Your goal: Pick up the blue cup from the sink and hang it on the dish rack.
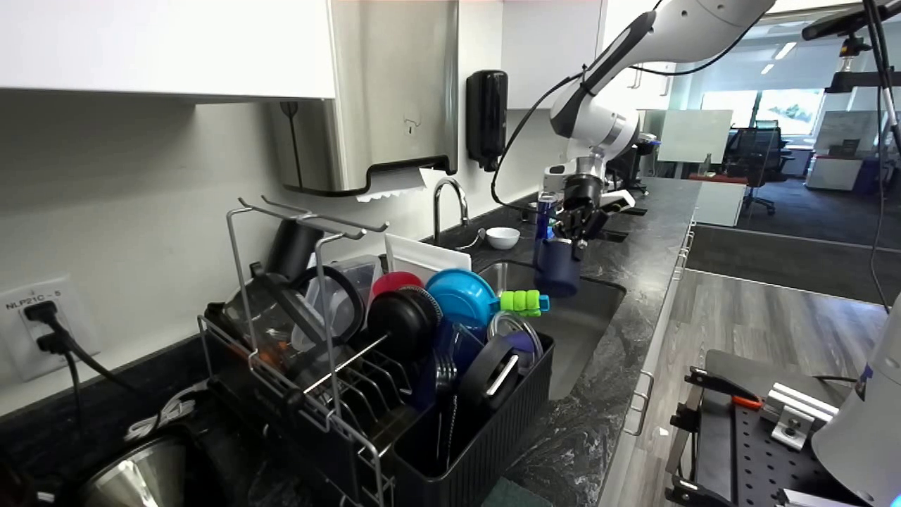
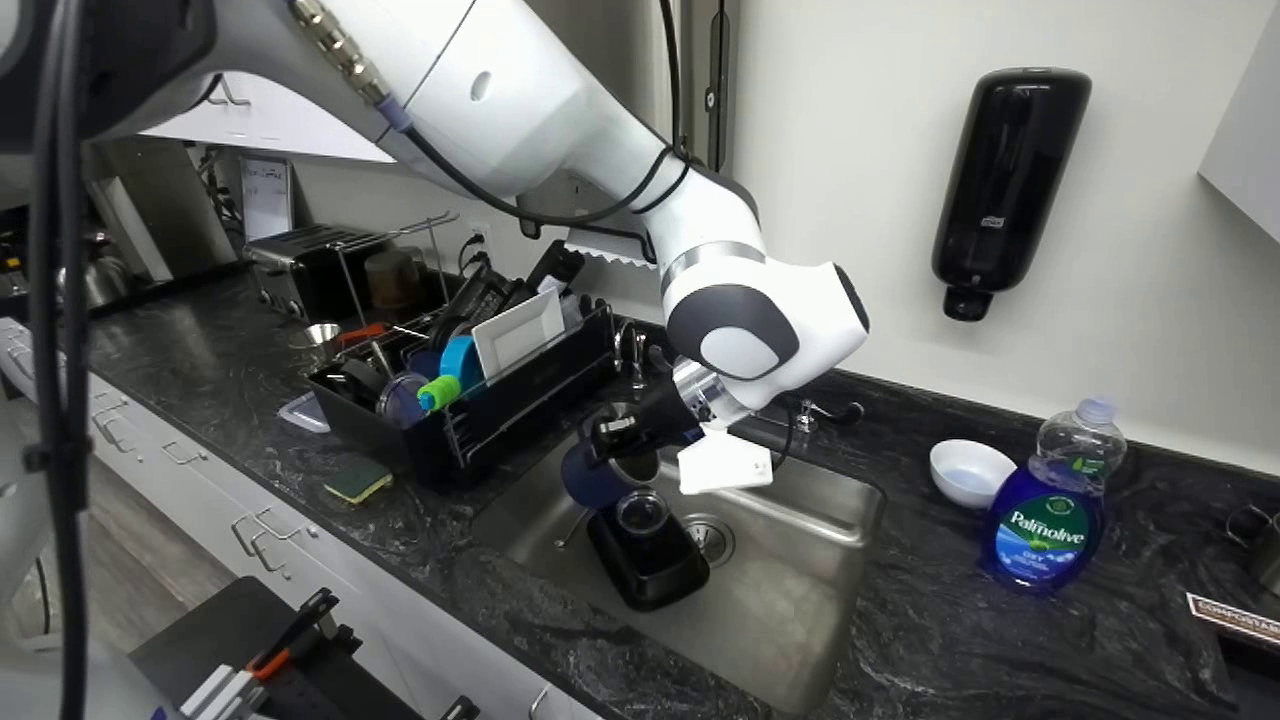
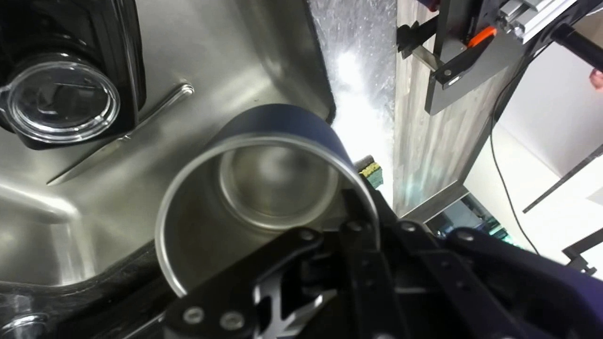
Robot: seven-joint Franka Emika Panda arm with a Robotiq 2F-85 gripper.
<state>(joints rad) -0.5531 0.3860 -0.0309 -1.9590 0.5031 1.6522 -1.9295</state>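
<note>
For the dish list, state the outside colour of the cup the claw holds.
Dark navy blue; the cup shows this best in an exterior view.

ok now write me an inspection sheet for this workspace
Surface: black marbled countertop, green-and-yellow sponge on it.
Job's things: round dark navy-blue cup held over the grey steel sink; black wire dish rack crowded with dishes, cup not yet hung.
Clutter: black rectangular container, clear round vessel and thin metal utensil in the sink; round white bowl and clear bottle of blue soap beside it.
Gripper: black two-fingered gripper, shut on the cup's wall.
Cables: black cable looping beside the white arm; two black plugs in the white wall outlet.
Surroundings: black wall dispenser, steel paper-towel dispenser.
</note>
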